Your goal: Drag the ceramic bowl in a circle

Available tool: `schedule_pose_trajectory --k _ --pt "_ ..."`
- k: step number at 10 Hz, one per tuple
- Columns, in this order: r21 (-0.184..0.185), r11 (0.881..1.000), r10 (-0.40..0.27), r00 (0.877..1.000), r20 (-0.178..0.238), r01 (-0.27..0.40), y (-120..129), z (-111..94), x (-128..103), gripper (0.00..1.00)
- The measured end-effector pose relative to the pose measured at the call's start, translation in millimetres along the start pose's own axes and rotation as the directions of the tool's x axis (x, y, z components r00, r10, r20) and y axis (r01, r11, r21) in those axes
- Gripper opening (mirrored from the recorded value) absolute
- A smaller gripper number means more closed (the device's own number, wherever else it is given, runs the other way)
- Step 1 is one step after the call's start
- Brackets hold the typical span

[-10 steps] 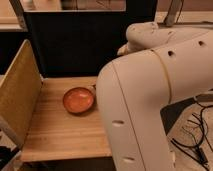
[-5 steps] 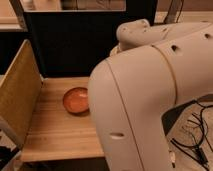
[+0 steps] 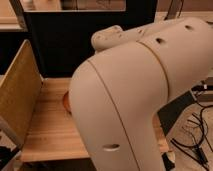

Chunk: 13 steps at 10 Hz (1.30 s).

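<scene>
Only a thin orange sliver of the ceramic bowl (image 3: pixel 65 101) shows on the wooden table (image 3: pixel 47 132), at the left edge of my arm. My large white arm (image 3: pixel 140 95) fills most of the camera view and hides the rest of the bowl. The gripper is not in view; it is hidden behind the arm.
A raised wooden side panel (image 3: pixel 19 95) stands along the table's left side. A dark wall or cabinet (image 3: pixel 65 40) stands behind the table. Cables (image 3: pixel 197 137) lie on the floor at the right.
My arm has swung left and closer to the camera, covering nearly all of the bowl, which was fully visible a second ago.
</scene>
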Motion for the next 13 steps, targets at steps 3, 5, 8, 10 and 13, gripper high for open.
schedule_pose_trajectory --k 3,5,8,10,13 --pt "-0.003 1.000 -0.022 1.000 -0.011 0.022 12 2 3 0.80" --pt "-0.006 1.000 -0.022 1.000 -0.013 0.022 13 3 4 0.80" --pt "-0.011 0.999 -0.053 0.995 -0.086 0.052 2 17 39 0.80" --pt "-0.075 0.989 -0.138 0.978 -0.154 0.128 42 35 73 0.80" --pt "-0.142 0.959 -0.270 0.940 -0.208 0.244 89 47 101 0.80"
